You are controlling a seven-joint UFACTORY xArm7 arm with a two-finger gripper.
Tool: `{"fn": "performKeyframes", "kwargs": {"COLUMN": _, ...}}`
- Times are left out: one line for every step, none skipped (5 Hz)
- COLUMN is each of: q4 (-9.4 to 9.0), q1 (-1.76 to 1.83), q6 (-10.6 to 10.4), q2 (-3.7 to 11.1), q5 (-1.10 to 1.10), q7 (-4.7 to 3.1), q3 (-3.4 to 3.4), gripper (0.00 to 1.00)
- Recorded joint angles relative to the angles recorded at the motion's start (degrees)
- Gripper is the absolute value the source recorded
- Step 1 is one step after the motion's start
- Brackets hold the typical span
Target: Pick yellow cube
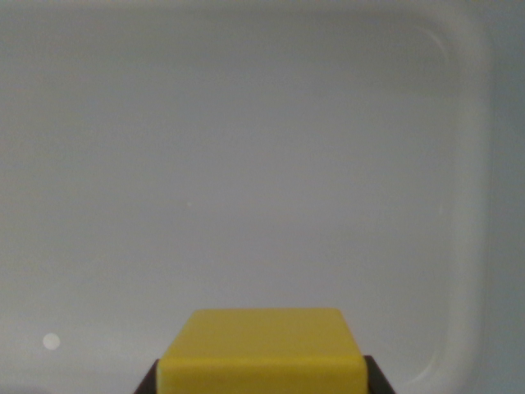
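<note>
A yellow cube (262, 349) fills the bottom middle of the wrist view, its top face and front edge showing. Dark gripper fingers (148, 382) press against its left and right sides at the very bottom edge of the picture. My gripper (262, 384) is shut on the cube. Only the finger tips show; the rest of the gripper is out of frame. Below the cube lies the pale floor of a white tray (472, 164).
The white tray has a raised rounded rim running down the wrist view's right and curving across the top right corner. A small pale round spot (51, 341) sits on the tray floor at the lower left.
</note>
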Motion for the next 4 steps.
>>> {"fn": "performKeyframes", "kwargs": {"q4": 0.00, "q1": 0.00, "q6": 0.00, "q2": 0.00, "q5": 0.00, "q7": 0.00, "q3": 0.00, "gripper": 1.00}}
{"fn": "performKeyframes", "kwargs": {"q4": 0.77, "q1": 0.01, "q6": 1.21, "q2": -0.45, "q5": -0.06, "q7": 0.07, "q3": -0.01, "gripper": 1.00}}
{"fn": "performKeyframes", "kwargs": {"q4": 0.77, "q1": 0.01, "q6": 1.21, "q2": -0.45, "q5": -0.06, "q7": 0.07, "q3": -0.01, "gripper": 1.00}}
{"fn": "performKeyframes", "kwargs": {"q4": 1.37, "q1": 0.01, "q6": 2.16, "q2": -0.80, "q5": -0.11, "q7": 0.12, "q3": -0.01, "gripper": 1.00}}
